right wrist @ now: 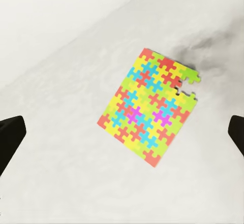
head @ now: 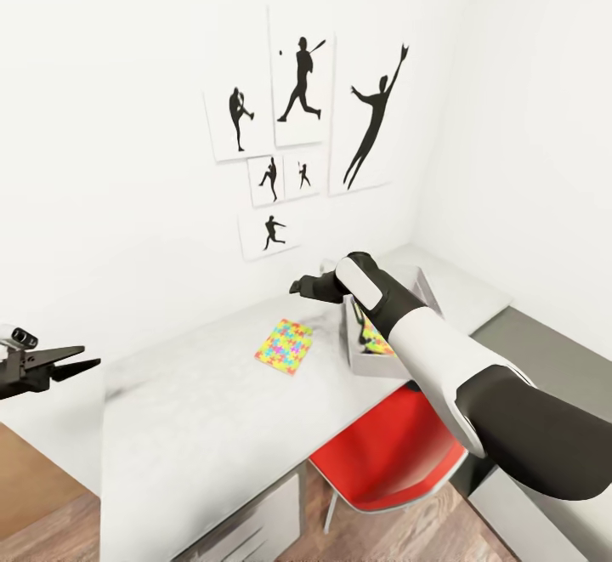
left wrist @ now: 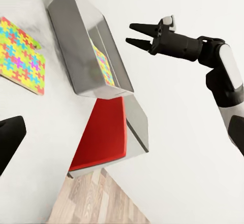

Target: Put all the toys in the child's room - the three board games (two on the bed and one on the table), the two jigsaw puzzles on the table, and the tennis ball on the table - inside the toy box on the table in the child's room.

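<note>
Right gripper (head: pixel 299 286) above the white table (head: pixel 195 426), fingers parted with nothing between them.
A multicoloured jigsaw puzzle (head: pixel 284 345) lies flat on the table just beside the grey toy box (head: pixel 374 364), which holds another puzzle. The left gripper (head: pixel 72 360), fingers apart, hangs off the table's left edge.

right arm (head: pixel 476 392): glossy white forearm shell, black upper segment and black wrist, white rounded patch on the wrist. right gripper (left wrist: pixel 138 35): matte black, two tapered pointed fingers, small grey-white block on top. left gripper (head: pixel 72 360): black pointed fingers, small grey camera-like module behind them.
</note>
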You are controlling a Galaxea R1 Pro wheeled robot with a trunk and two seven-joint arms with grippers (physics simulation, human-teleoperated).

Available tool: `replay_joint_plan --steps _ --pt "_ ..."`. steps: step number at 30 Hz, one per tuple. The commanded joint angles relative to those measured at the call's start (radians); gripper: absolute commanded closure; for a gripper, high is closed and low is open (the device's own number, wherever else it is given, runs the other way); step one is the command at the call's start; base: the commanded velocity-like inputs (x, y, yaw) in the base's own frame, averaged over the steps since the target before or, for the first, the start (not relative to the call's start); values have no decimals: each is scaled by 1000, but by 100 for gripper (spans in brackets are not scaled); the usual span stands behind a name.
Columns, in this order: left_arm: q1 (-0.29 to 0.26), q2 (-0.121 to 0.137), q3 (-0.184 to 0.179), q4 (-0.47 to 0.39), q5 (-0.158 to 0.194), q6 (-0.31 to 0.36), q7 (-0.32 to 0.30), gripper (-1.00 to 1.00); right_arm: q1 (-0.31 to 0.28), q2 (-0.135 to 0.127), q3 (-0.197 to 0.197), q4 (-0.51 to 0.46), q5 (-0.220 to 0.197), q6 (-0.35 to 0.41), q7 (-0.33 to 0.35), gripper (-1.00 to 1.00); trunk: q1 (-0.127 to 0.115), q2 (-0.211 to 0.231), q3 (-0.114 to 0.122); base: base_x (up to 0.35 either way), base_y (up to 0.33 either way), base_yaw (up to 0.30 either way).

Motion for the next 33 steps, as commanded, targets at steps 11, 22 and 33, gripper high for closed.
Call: replay_joint_plan --steps 11,22,33 --pt "-1 14 -2 14 3 -6 -3 -100 -1 0 5 0 -9 0 -8 -100 1 -2 -20 0 77 0" --pt "-1 15 -2 16 3 -6 -3 -100 -1 0 5 -1 -9 0 -8 -100 1 -2 -38 0 2 0" --pt "-1 15 -2 16 3 -8 -3 -100 -1 0 6 -1 -9 0 -9 -100 1 -2 -56 0 0 0"
